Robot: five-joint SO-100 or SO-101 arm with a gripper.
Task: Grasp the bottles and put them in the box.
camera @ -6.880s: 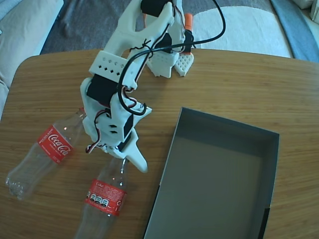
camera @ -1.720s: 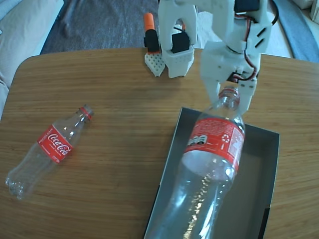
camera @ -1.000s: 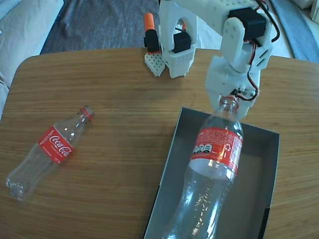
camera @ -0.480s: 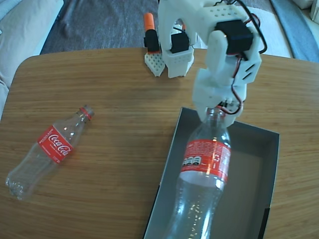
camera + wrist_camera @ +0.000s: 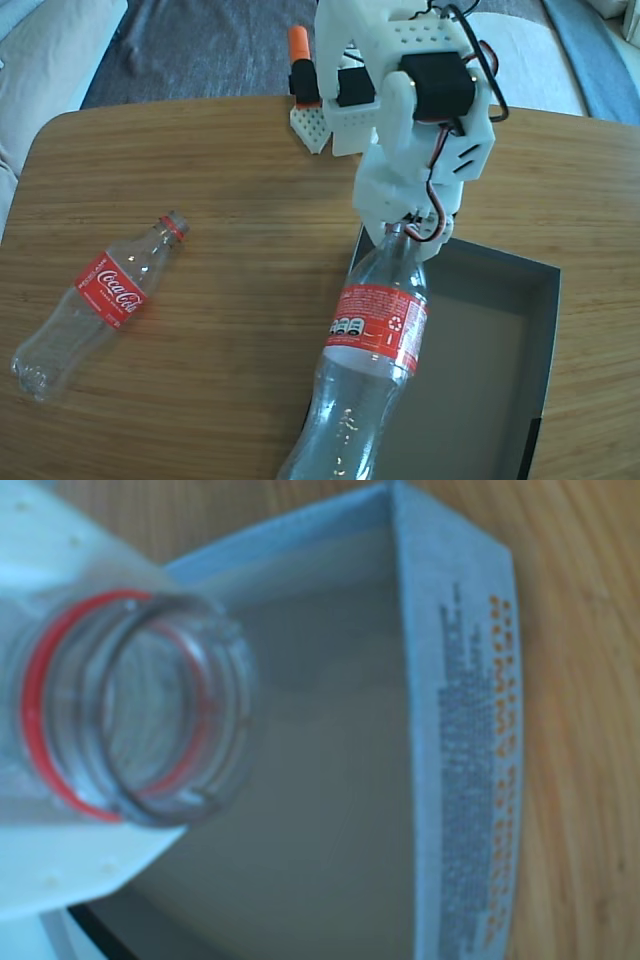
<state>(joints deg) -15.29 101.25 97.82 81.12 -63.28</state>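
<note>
Fixed view: gripper (image 5: 405, 228) clamped on carried bottle (image 5: 370, 340) neck, over the box (image 5: 500, 340) (near its left wall). Next, lower inside and release.

The single white arm rises from its base at the far edge of the counter (image 5: 200, 150) and bends forward and down in the fixed view, black servos and dark cabling showing along its links. Its wrist points nearly straight down, and the gripper (image 5: 403, 228) sits at the low end, closed around the neck of a bottle (image 5: 370, 340) that sticks out sideways from it, toward the front. The 2 fingers are mostly hidden by the white housing here. In the wrist view, one white finger (image 5: 60, 555) fills the upper left corner, pressed against the bottle's open mouth, with more white plastic at the lower left.
</note>
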